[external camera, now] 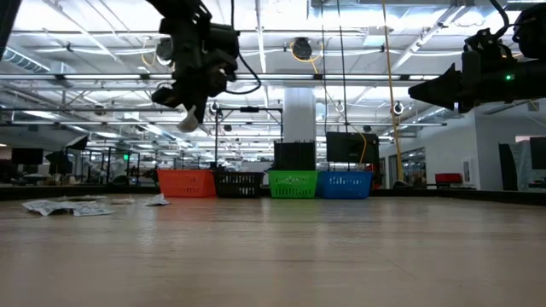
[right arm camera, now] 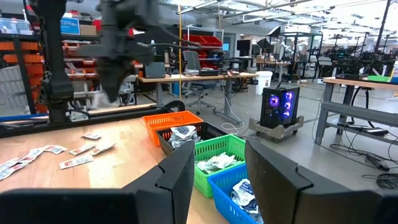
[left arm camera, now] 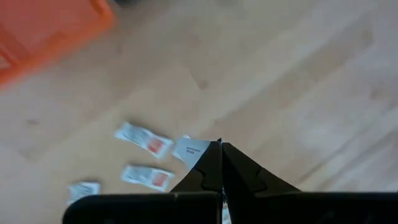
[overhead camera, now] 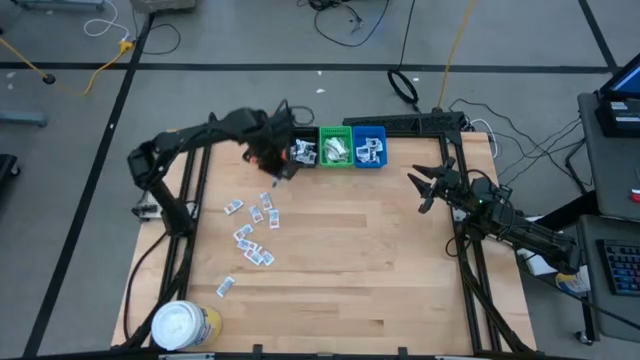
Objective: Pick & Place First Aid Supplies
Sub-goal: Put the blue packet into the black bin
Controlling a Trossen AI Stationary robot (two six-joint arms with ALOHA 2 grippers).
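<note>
Small white packets lie flat and scattered (overhead camera: 255,230) on the left half of the wooden table; several show in the left wrist view (left arm camera: 144,140) and in the low view (external camera: 64,205). My left gripper (overhead camera: 279,177) (external camera: 189,109) (left arm camera: 221,148) hangs high over the table just in front of the orange bin (external camera: 185,182), shut on one white packet (external camera: 188,122). My right gripper (overhead camera: 424,190) (right arm camera: 219,168) waits open above the table's right side, touching nothing. My left gripper pinches one white sachet (left arm camera: 191,150) by its edge between the two fingertips (left arm camera: 210,163), coming from above and pointing down. The sachet is lifted clear of the table and sticks out sideways and below the tips (external camera: 187,124).
Four bins stand in a row at the far edge: orange (right arm camera: 171,121), black (overhead camera: 303,150), green (overhead camera: 335,147) and blue (overhead camera: 369,147), the last three holding packets. A white-lidded yellow tub (overhead camera: 185,325) sits at the near left corner. Bare wood lies in the middle and right (overhead camera: 380,240).
</note>
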